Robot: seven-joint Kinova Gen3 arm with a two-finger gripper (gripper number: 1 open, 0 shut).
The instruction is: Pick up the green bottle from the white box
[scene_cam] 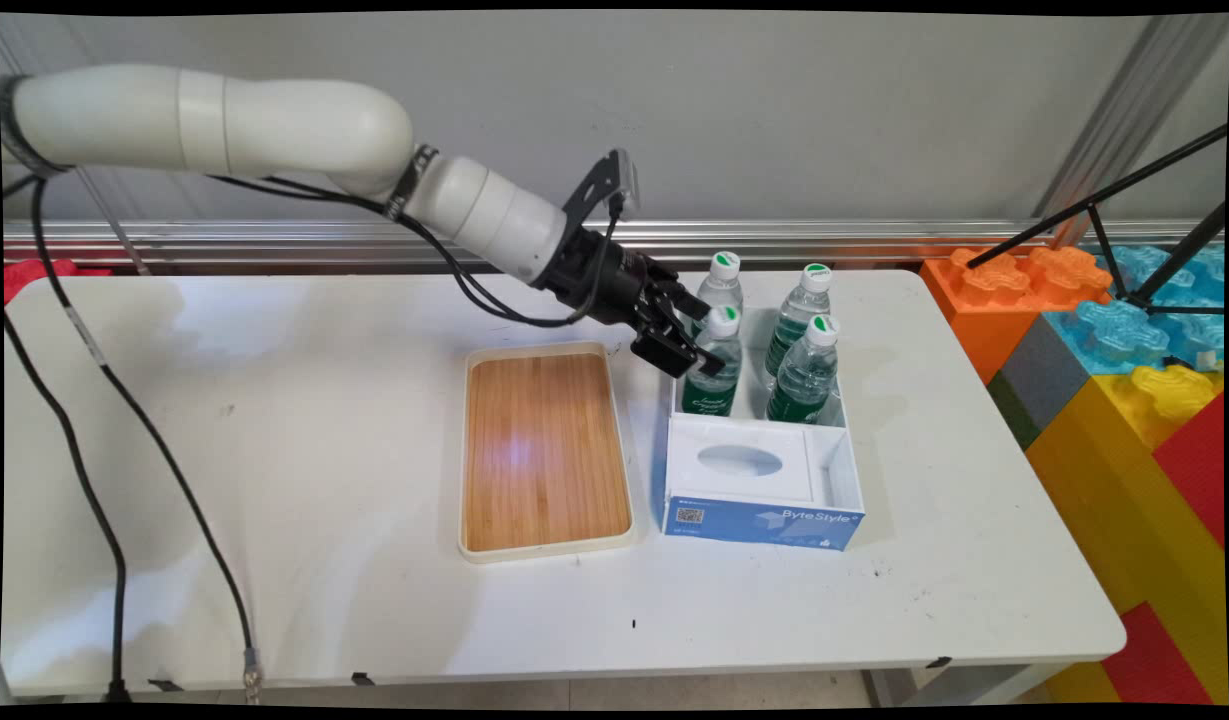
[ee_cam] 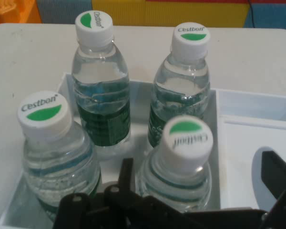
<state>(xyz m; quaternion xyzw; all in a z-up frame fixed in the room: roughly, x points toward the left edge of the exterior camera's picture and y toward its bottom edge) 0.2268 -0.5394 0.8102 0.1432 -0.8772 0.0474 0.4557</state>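
- We see the claw reached in from the left, low over the rear part of the white box on the worktop.
- Its jaws stand wide apart, one on each side of the near-left bottle; in the hand view one finger rises on the bottle's left and the other shows at the right edge. We cannot tell whether either finger touches the bottle, and the claw has hold of nothing.
- That bottle stands upright, its long axis vertical, directly ahead of the claw and between the fingers; its white cap with a green mark sits above them.
- The box's rear compartment holds four upright water bottles in two rows: the one at the claw, the near-right bottle, the far-left bottle and the far-right bottle. All are close together, capped, with green labels.
- The box's front compartment holds a white insert with an oval opening; nothing else shows in it.
- Just left of the box lies a shallow tray with a wooden floor and a pale rim, nothing in it.
- Large coloured building blocks stand off the worktop's right end.
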